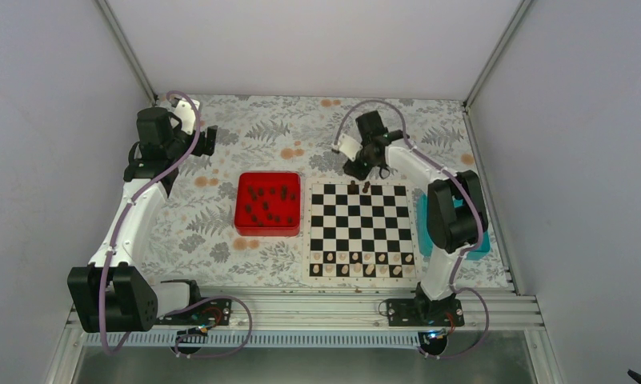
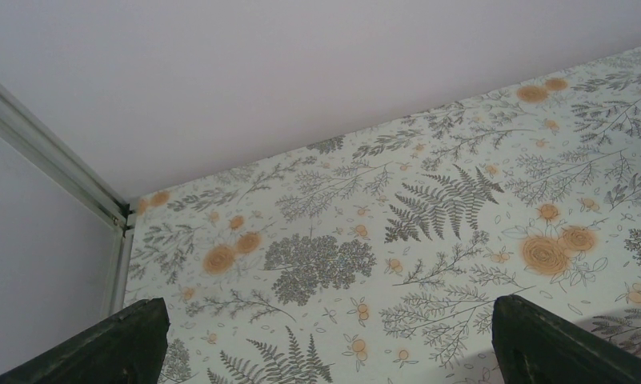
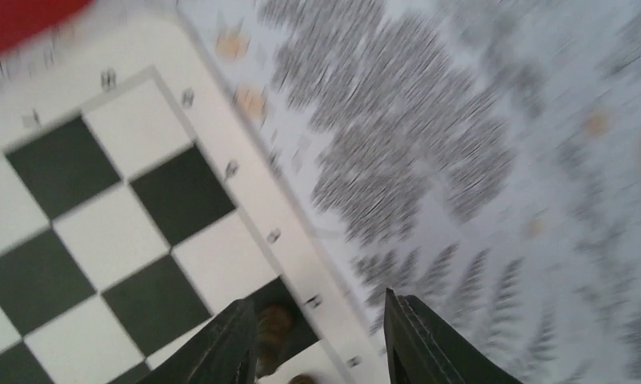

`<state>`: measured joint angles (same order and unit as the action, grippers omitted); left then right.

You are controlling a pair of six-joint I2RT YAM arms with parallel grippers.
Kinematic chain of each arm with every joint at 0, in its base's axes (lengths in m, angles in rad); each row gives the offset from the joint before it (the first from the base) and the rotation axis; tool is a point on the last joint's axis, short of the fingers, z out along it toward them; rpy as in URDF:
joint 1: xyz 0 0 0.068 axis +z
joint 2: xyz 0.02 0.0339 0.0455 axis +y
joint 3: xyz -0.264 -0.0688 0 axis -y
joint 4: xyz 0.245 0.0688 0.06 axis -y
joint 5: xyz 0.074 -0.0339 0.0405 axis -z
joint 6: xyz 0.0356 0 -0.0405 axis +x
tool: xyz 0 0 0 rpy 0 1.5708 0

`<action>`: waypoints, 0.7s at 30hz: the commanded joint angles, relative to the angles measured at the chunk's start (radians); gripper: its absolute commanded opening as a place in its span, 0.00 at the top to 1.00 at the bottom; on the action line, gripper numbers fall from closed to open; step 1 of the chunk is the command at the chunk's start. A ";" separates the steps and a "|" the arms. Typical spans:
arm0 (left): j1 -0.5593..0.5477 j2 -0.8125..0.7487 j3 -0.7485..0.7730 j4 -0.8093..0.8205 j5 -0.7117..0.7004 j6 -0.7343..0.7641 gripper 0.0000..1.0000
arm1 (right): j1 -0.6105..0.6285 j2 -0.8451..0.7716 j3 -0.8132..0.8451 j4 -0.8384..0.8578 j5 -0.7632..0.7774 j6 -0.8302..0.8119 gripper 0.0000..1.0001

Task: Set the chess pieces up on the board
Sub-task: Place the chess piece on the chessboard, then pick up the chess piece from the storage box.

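The board [image 1: 362, 230] lies at centre right, black and white squares with a pale border. Two dark chess pieces [image 1: 360, 187] stand on its far row; several more lie in the red tray [image 1: 267, 203]. My right gripper [image 1: 371, 170] hangs over the board's far edge. In the blurred right wrist view the right gripper [image 3: 317, 324] is open, and a dark brown piece [image 3: 274, 326] stands on a black square [image 3: 297, 316] just inside the left finger [image 3: 225, 348], free of the other finger. My left gripper [image 1: 211, 141] is at the far left, open over bare tablecloth, as the left wrist view [image 2: 329, 320] shows.
Pale tan pieces [image 1: 368, 264] fill the board's near rows. A teal tray [image 1: 423, 218] sits right of the board, mostly hidden under the right arm. The flowered tablecloth [image 2: 325, 264] ends at grey walls on three sides.
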<state>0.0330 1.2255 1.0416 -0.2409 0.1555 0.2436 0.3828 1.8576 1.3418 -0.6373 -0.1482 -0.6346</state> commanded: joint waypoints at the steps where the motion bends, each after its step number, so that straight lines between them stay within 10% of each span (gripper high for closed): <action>1: 0.006 -0.007 0.004 0.017 0.010 0.000 0.00 | 0.016 -0.042 0.167 -0.061 -0.030 0.015 0.57; 21: 0.007 -0.020 -0.008 0.021 0.003 0.001 0.00 | 0.401 0.247 0.510 -0.171 0.002 0.001 0.56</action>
<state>0.0364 1.2255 1.0416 -0.2413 0.1543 0.2440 0.7696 2.0388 1.8164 -0.7811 -0.1448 -0.6312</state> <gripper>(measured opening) 0.999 0.443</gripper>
